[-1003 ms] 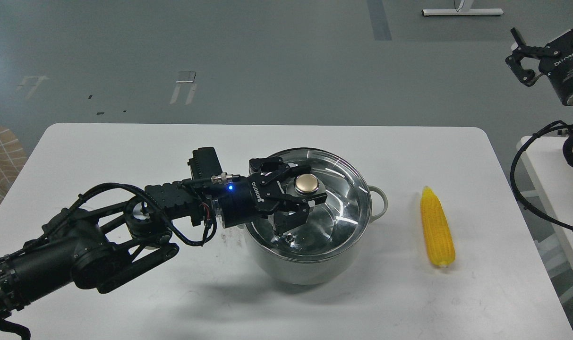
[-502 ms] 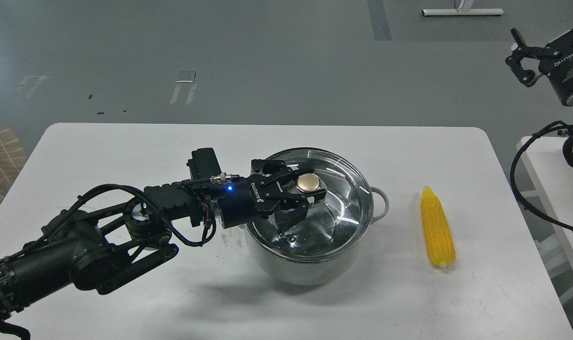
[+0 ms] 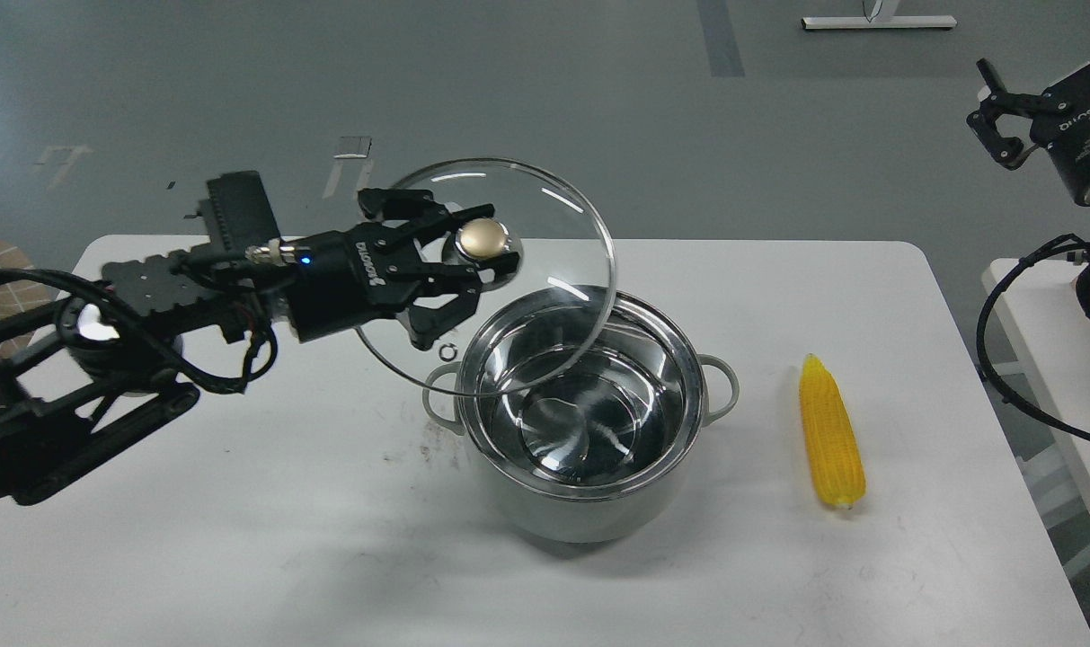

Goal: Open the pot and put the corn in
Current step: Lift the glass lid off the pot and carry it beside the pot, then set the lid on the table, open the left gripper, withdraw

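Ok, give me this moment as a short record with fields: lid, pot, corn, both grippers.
lid: glass lid off the pot, held in the air, tilted, above the pot's left rear edge
pot: pot open on the white table, steel inside looks empty
corn: corn lying on the table right of the pot, apart from it
left gripper: left gripper shut on the lid's gold knob
right gripper: right gripper raised at far right, off the table, fingers apart, holding nothing
step left: corn not yet in pot
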